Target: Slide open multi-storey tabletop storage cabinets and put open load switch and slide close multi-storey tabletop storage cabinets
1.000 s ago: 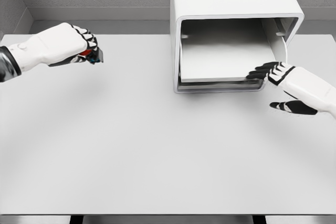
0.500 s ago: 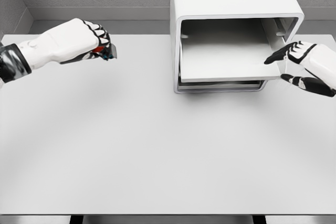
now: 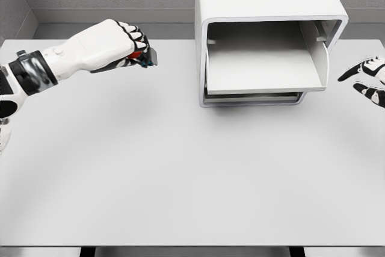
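The white storage cabinet (image 3: 264, 4) stands at the back of the table, right of centre, with its upper drawer (image 3: 264, 70) slid out and nothing in it. My left hand (image 3: 129, 49) hovers above the table left of the cabinet, shut on the load switch (image 3: 144, 57), a small dark part with a red spot that is mostly hidden by the fingers. My right hand (image 3: 367, 79) shows at the right edge, open, apart from the drawer's right side.
The white table (image 3: 180, 167) spreads wide in front of the cabinet. A second, lower drawer (image 3: 252, 96) sits just under the open one, pushed in. Grey walls close off the back and left.
My left hand has carried the load switch rightward toward the cabinet. My right hand has let go of the drawer front and drawn back to the right edge.
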Tool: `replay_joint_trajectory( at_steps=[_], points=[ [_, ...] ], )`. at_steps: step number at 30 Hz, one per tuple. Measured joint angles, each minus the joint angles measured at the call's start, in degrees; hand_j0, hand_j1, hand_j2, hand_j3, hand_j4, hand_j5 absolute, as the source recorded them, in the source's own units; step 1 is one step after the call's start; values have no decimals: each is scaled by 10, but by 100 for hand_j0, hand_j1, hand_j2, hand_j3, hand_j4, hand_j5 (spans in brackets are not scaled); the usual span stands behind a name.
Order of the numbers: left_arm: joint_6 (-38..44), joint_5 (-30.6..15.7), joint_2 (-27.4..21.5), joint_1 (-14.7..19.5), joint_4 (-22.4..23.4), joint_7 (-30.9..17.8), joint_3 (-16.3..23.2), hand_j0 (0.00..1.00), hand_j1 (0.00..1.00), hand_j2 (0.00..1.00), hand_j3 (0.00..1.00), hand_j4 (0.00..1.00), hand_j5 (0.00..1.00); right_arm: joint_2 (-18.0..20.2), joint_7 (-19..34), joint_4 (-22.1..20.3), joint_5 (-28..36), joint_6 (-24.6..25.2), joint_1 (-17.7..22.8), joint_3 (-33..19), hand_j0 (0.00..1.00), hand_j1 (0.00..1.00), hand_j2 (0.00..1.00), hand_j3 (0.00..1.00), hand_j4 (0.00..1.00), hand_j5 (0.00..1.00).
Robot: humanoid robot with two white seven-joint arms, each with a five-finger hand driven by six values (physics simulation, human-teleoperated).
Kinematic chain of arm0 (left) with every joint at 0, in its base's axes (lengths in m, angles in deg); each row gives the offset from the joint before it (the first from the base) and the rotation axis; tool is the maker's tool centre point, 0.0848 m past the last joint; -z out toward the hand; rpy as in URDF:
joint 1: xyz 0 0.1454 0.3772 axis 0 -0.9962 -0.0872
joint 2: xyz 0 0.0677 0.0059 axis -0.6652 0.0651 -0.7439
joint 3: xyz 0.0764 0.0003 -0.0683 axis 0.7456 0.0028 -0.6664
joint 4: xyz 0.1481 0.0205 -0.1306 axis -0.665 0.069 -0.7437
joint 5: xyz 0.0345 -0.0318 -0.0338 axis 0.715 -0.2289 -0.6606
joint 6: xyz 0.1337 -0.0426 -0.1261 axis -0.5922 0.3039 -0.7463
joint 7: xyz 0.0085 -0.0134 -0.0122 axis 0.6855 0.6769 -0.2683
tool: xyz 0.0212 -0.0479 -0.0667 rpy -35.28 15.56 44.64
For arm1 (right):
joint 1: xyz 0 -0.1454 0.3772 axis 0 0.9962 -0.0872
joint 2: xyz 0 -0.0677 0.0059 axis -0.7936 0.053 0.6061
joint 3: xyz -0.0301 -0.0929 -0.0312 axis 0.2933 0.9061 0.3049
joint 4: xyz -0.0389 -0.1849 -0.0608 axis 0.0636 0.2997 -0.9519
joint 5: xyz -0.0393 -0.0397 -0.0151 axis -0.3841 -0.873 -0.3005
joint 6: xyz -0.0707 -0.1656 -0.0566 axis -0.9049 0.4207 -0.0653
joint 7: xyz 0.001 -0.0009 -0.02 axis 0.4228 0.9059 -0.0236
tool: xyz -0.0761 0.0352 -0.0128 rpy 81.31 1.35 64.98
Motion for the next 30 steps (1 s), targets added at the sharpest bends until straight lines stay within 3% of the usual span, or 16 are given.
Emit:
replay_joint_trajectory(
  at_steps=[8, 30],
  points=[
    [0, 1, 23, 8, -3, 0, 3, 39, 39, 39, 39, 39, 39, 1, 10, 4, -8, 0, 69, -21, 56, 56, 56, 56, 56, 56],
    [0, 1, 71, 9, -42, 0, 7, 39, 39, 39, 39, 39, 39, -6, 14, -18, -11, 0, 87, -29, 58, 58, 58, 58, 58, 58]
  ],
)
